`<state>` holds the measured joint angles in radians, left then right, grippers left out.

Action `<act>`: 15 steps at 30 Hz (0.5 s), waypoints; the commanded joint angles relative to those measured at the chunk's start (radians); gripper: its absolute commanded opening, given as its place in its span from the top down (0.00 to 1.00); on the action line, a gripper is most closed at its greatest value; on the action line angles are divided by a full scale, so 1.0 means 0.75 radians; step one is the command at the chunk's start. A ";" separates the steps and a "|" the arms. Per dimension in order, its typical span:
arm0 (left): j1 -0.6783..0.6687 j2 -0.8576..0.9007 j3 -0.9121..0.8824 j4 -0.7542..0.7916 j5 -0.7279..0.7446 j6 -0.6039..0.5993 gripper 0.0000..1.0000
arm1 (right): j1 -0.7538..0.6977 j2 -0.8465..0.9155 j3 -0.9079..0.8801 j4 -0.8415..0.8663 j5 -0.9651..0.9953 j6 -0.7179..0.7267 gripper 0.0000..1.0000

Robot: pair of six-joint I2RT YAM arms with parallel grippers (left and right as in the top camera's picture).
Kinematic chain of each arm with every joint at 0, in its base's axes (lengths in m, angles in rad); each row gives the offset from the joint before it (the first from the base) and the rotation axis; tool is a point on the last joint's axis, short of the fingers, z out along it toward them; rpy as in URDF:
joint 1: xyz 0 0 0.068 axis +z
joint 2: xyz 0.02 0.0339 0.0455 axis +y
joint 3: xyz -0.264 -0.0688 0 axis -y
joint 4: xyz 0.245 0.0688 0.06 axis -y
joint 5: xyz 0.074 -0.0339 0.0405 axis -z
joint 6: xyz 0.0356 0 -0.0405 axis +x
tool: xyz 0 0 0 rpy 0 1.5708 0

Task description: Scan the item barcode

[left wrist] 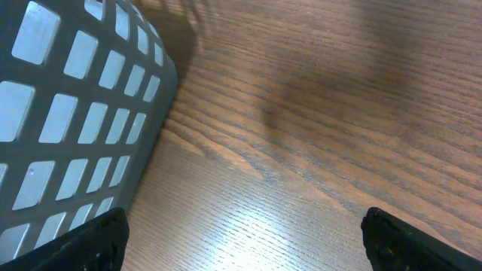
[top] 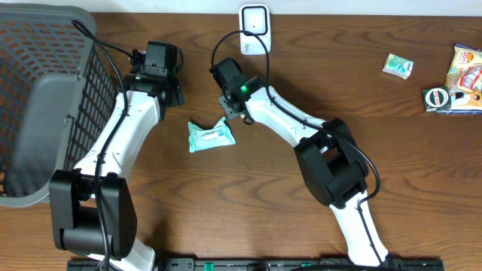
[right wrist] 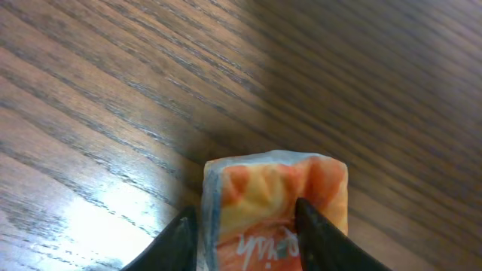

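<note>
Lightly pinched by the right hand (right wrist: 245,226), the packet (right wrist: 275,199) looks soft and light — best held at its end — left hand (left wrist: 242,241) wide open.

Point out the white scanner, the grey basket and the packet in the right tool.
white scanner (top: 254,22), overhead view, its front face.
grey basket (top: 45,128), overhead view, its solid grey panel.
packet (right wrist: 275,199), right wrist view, its orange end.

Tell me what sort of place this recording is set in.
Probably a mock shop checkout: a white box-shaped barcode scanner at the far edge, a grey plastic mesh basket, and small printed snack packets on the brown wood-grain table.
</note>
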<state>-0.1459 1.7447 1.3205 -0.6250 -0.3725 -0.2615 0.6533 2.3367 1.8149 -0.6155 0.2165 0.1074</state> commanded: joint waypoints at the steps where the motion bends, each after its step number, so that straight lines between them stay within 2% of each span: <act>1: 0.001 -0.006 0.016 -0.004 -0.018 0.007 0.02 | 0.004 0.068 0.002 -0.007 -0.013 0.015 0.93; 2: 0.001 -0.006 0.016 -0.004 -0.018 0.007 0.02 | 0.004 0.067 0.003 -0.008 -0.019 0.016 0.99; 10: 0.001 -0.006 0.016 -0.004 -0.018 0.007 0.02 | -0.017 0.038 0.086 -0.141 -0.045 0.042 0.99; 15: 0.001 -0.006 0.016 -0.004 -0.018 0.007 0.02 | -0.101 -0.011 0.174 -0.231 -0.405 0.039 0.99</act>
<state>-0.1459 1.7447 1.3205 -0.6250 -0.3725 -0.2615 0.6262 2.3394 1.8992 -0.7734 0.1123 0.1219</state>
